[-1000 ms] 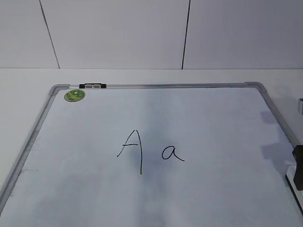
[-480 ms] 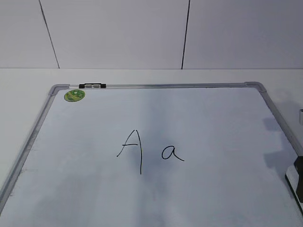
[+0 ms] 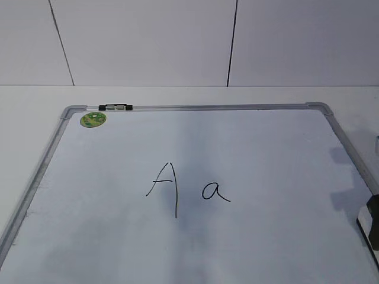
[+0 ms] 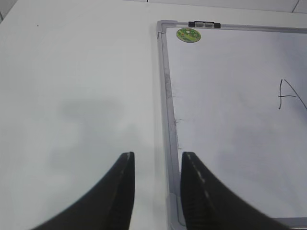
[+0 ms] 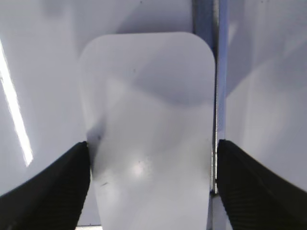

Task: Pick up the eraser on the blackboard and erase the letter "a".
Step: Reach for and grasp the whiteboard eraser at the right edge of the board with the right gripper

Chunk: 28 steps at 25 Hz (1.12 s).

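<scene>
Right gripper (image 5: 151, 187) fingers flank the eraser (image 5: 148, 120), touching its sides; left gripper (image 4: 156, 191) parted

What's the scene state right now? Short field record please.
board: blackboard flat on the table
marks: capital A left of letter "a", both intact
eraser: eraser at the board's right frame
right gripper: right gripper straddling the eraser, fingers at its two sides
left gripper: left gripper open, over the board's left frame
</scene>
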{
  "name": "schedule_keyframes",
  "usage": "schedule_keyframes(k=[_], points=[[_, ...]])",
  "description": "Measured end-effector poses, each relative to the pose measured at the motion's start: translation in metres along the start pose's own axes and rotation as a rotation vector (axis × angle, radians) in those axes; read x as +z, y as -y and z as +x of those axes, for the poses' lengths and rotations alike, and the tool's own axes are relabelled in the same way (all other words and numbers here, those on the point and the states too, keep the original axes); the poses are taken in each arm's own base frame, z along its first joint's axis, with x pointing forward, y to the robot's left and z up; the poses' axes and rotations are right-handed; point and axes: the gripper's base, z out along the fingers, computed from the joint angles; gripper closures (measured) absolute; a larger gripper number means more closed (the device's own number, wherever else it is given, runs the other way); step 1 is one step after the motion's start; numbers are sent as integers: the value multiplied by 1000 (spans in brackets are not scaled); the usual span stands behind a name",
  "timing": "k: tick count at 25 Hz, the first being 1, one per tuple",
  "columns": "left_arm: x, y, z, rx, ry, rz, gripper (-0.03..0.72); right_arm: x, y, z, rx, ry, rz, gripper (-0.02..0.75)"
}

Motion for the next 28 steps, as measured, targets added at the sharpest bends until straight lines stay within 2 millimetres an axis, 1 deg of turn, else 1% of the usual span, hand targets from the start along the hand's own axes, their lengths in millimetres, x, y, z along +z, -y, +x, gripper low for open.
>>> schedule_keyframes(k=[18, 28], points=[[0, 0, 0, -1, 0, 2, 444, 0, 0, -1, 3, 12, 0, 127], [0, 0, 0, -1, 1, 2, 443, 9, 0, 6, 3, -5, 0, 139]])
